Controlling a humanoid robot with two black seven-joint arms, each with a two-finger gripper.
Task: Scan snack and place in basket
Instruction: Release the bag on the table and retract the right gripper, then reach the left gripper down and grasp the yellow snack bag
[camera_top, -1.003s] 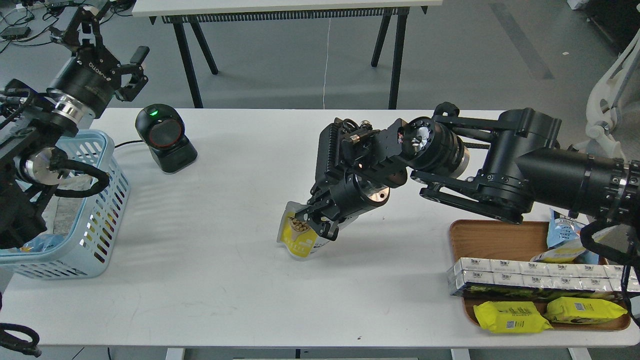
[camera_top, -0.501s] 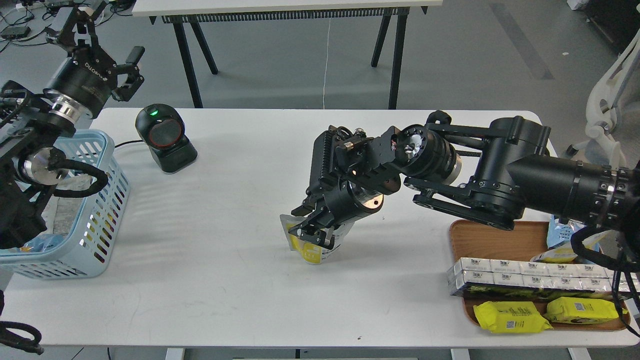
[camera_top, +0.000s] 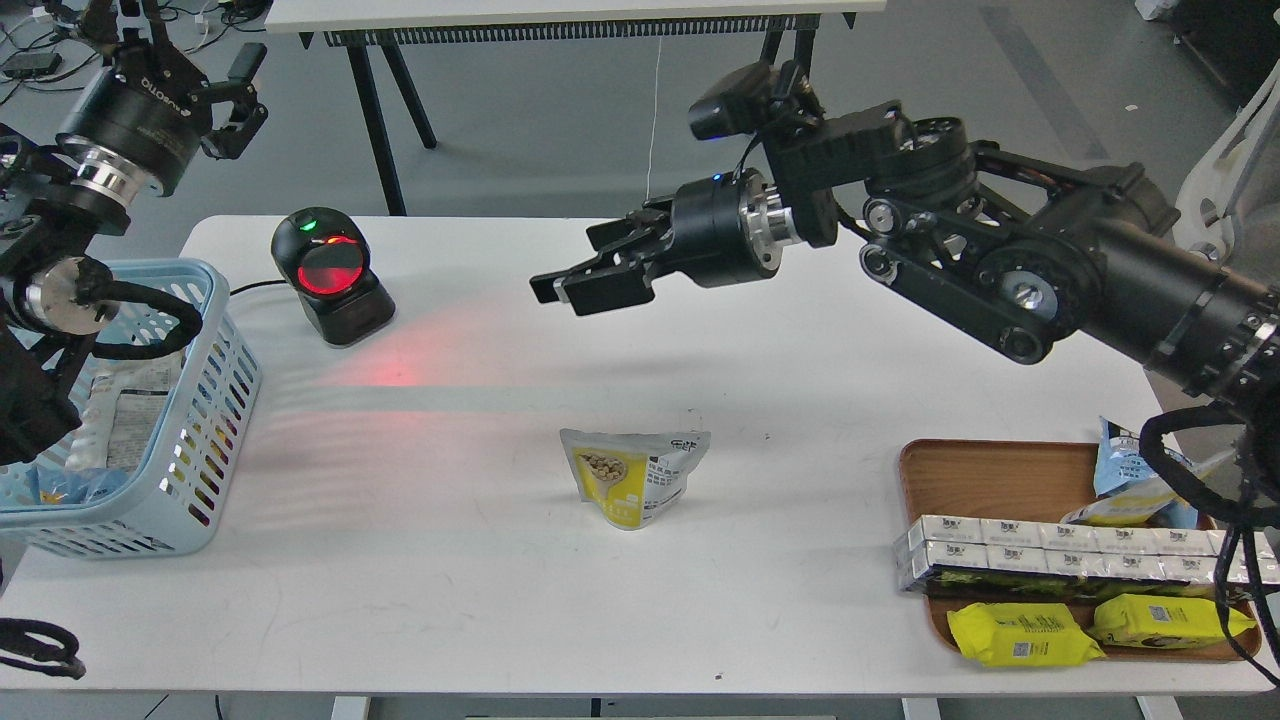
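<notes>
The snack (camera_top: 633, 476), a yellow and white pouch with a round picture of beige beans, rests on the white table near its middle, and nothing holds it. My right gripper (camera_top: 566, 268) is open and empty. It is raised well above the table, behind and slightly left of the snack, and points left toward the scanner. The light blue basket (camera_top: 212, 400) stands at the table's left edge with some packs inside. My left gripper (camera_top: 190, 45) is open and empty, high at the far left, above and behind the basket.
A black barcode scanner (camera_top: 328, 272) stands at the back left, its window glowing red and casting red light on the table. A brown wooden tray (camera_top: 985, 478) at the right holds white boxes, yellow flat packs and a blue-and-white bag.
My right gripper has let go of the snack, risen and swung back to the left. The snack stays on the table. The scanner's window now glows red. My left gripper has moved up and left.
</notes>
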